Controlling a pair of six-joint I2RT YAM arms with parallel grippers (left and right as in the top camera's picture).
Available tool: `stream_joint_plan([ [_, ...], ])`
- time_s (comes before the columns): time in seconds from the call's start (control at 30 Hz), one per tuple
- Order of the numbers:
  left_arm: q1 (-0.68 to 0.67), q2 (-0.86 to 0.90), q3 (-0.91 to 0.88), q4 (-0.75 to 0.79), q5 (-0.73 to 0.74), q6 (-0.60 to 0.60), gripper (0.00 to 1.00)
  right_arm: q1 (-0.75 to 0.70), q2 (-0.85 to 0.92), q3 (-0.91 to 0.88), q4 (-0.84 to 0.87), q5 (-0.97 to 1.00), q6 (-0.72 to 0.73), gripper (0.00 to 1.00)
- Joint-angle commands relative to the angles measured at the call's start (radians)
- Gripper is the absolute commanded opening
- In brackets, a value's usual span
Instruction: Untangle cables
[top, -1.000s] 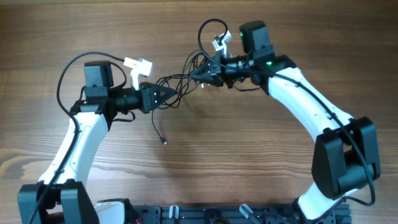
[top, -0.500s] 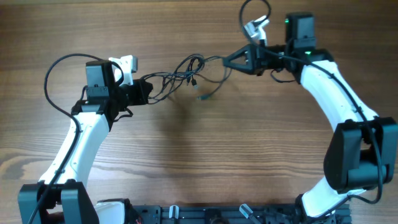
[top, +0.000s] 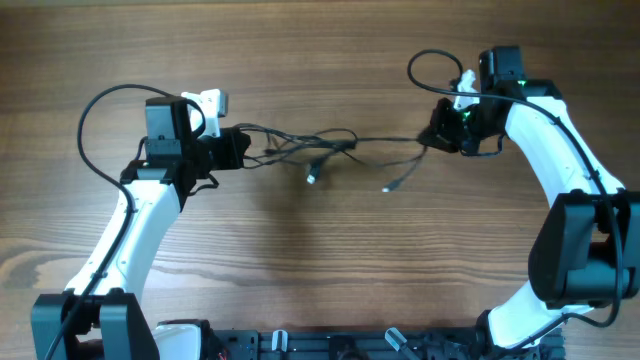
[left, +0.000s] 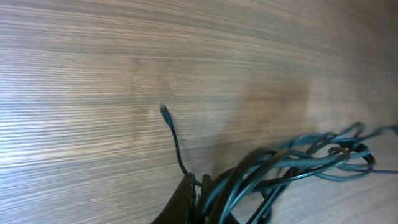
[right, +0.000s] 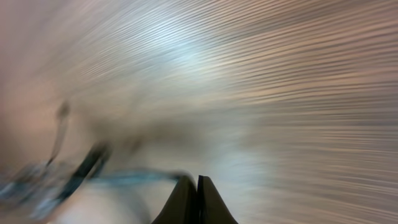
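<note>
Left tool (top: 244, 150) and right tool (top: 431, 138) pinching cables (top: 335, 141), strung left-right

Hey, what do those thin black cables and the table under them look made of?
The cables: probably plastic- or rubber-jacketed wire, matte black; they are thin and bend into loose loops.
The table: wood or wood-look laminate, low sheen; long grain lines show, but which of the two is unclear.

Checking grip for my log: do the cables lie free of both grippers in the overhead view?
No, the cables stretch from the left gripper to the right gripper, both shut.
</note>
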Motion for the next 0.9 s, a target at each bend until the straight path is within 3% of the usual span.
stream_joint_plan([
  [0.0, 0.037, 0.003, 0.016, 0.007, -0.098, -0.009, 0.04, -0.039, -0.013, 0.003, 0.016, 0.595, 0.115, 0.04],
  [0.37, 0.036, 0.003, 0.015, 0.006, -0.089, -0.009, 0.04, -0.037, -0.013, 0.003, 0.066, -0.100, 0.010, 0.04],
  [0.47, 0.036, 0.003, 0.015, 0.010, -0.058, -0.009, 0.04, -0.018, -0.013, 0.003, 0.053, -0.312, -0.082, 0.31],
  [0.53, 0.036, 0.003, 0.015, 0.019, 0.007, -0.009, 0.04, 0.013, -0.013, 0.003, 0.052, -0.407, -0.093, 0.43],
  [0.67, 0.036, 0.003, 0.015, 0.025, 0.130, -0.010, 0.04, 0.121, -0.013, 0.003, 0.060, -0.468, -0.078, 0.41],
  [0.8, 0.036, 0.003, 0.015, 0.025, 0.153, -0.039, 0.04, 0.232, -0.012, 0.003, 0.122, -0.470, 0.042, 0.23],
  [0.87, 0.036, 0.003, 0.015, 0.025, 0.149, -0.039, 0.04, 0.304, -0.012, 0.003, 0.206, -0.474, 0.158, 0.19],
])
